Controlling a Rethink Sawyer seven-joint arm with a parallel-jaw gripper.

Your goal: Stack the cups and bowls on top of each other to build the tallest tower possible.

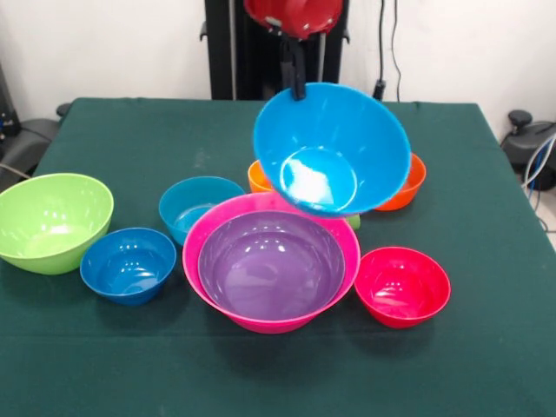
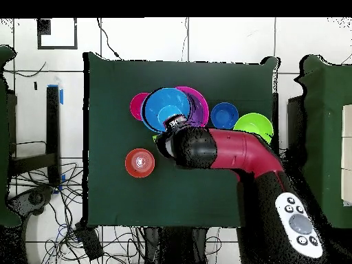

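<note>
Arm pose: the red and black arm (image 2: 234, 151) is being reached out across the dark green table (image 1: 486, 347), its wrist hanging above the big glossy pink plastic bowl (image 1: 201, 236). The gripper (image 1: 299, 87) is being pointed downward from the red wrist housing, and its dark fingers (image 1: 298, 74) are being clamped on the far rim of a sky blue plastic bowl (image 1: 334, 148).

Blue bowl: it is being held in the air, tipped steeply so that its glossy inside is being shown to the front camera. Its lower edge is being carried just above the pink bowl's far rim; contact cannot be judged.

Pink bowl: a glossy purple bowl (image 1: 271, 265) is being kept nested inside it, upright.

Other items, placed against the pink bowl in the front view:
- teal bowl (image 1: 195, 204), just beside its left far edge
- small dark blue bowl (image 1: 128, 265), near its left side
- lime green bowl (image 1: 52, 221), further left, well apart
- red-pink bowl (image 1: 402, 285), just beside its right side
- orange bowl (image 1: 408, 187) and orange cup (image 1: 259, 178), behind it, both partly hidden by the blue bowl
</note>
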